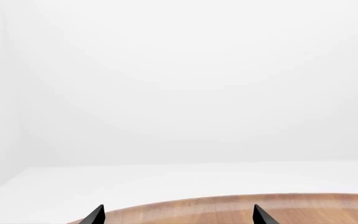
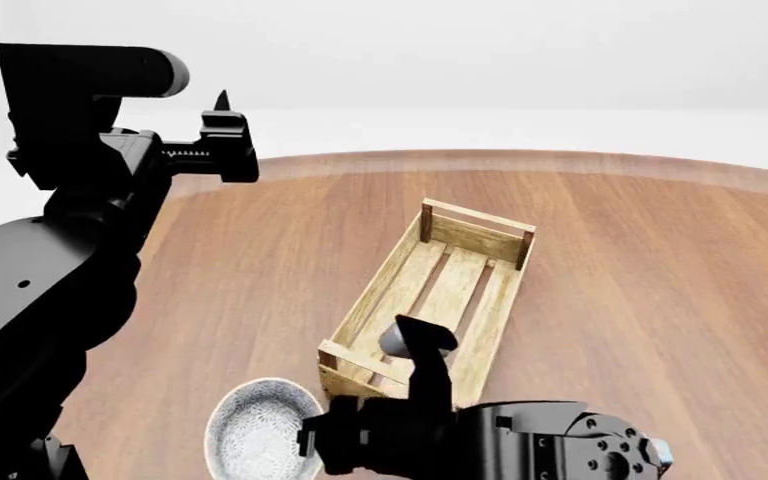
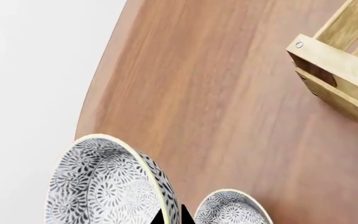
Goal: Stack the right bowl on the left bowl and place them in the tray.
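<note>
While my right claw (image 3: 171, 218) grips the rim of one patterned bowl (image 3: 107, 184) near the tray's (image 2: 427, 300) near corner, its fingers shut on the rim, the second bowl (image 3: 232, 207) sits just beside it on the tabletop (image 2: 651, 260). My left claw (image 1: 177, 214) hangs spread open and empty, raised well apart from the tray by the tabletop's far edge.

In the left wrist view, only the two dark fingertips (image 1: 95, 213) of the left hand (image 1: 177, 215) are shown, the rest being cut off by the picture's edge; in the head view, the patterned bowl (image 2: 264, 438) is partly covered by the right arm and cropped below; in the right wrist view, both bowls are cut off, the smaller-looking bowl (image 3: 232, 209) mostly, and only a corner of the tray (image 3: 337, 70) is seen; the right hand's grip cannot be told.
</note>
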